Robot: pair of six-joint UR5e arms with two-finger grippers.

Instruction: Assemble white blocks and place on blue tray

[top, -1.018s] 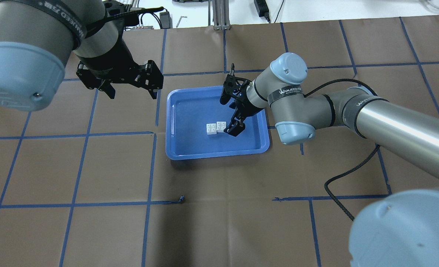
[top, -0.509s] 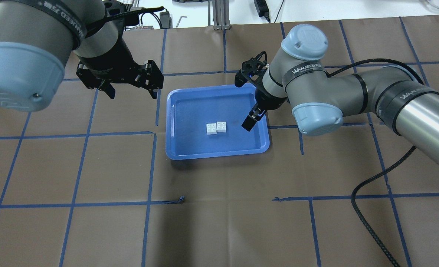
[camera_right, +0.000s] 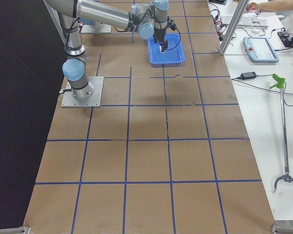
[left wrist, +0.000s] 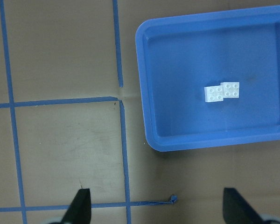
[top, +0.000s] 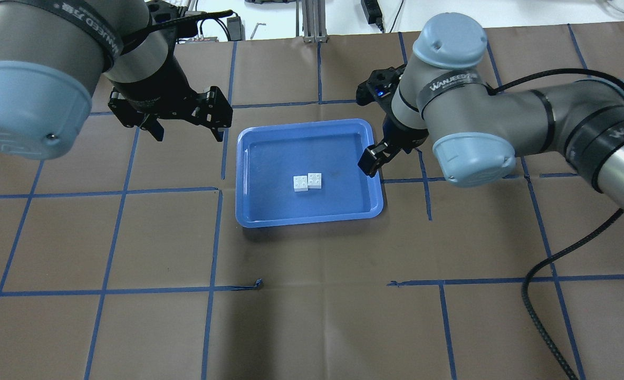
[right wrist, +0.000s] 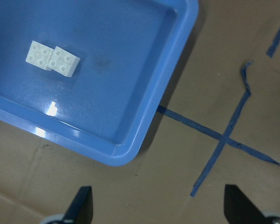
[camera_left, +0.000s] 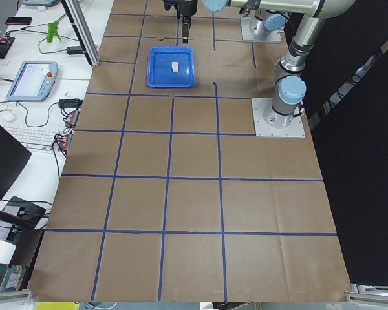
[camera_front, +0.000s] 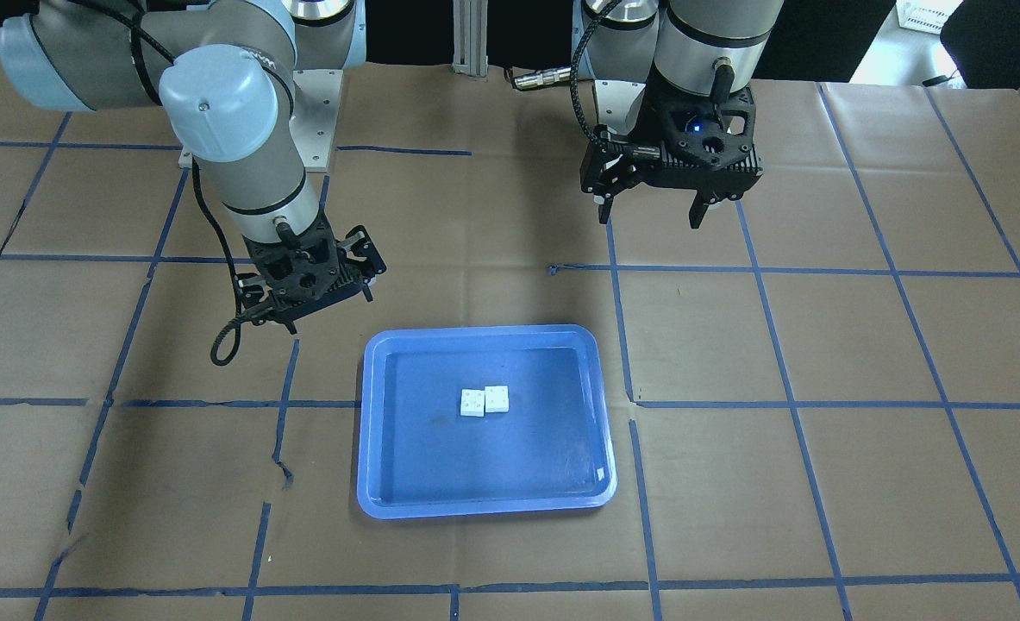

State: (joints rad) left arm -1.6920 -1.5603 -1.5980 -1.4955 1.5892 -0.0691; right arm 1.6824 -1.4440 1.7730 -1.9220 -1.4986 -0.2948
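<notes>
Two white blocks [top: 307,182] lie joined side by side, slightly offset, in the middle of the blue tray [top: 280,158]. They also show in the front view [camera_front: 484,400], the left wrist view [left wrist: 221,91] and the right wrist view [right wrist: 52,58]. My right gripper [top: 370,161] is open and empty, raised over the tray's right rim, apart from the blocks. My left gripper [top: 189,132] is open and empty, hovering over the paper left of the tray's far corner. The tray rests on the table [camera_front: 475,466].
The table is covered in brown paper with a blue tape grid [top: 211,237]. A loose tape end [top: 259,284] sticks up in front of the tray. My right arm's black cable [top: 544,269] trails over the table's right side.
My right gripper has drawn back from beside the blocks to the tray's right rim, and the arm has swung right. The blocks and my left gripper have not moved.
</notes>
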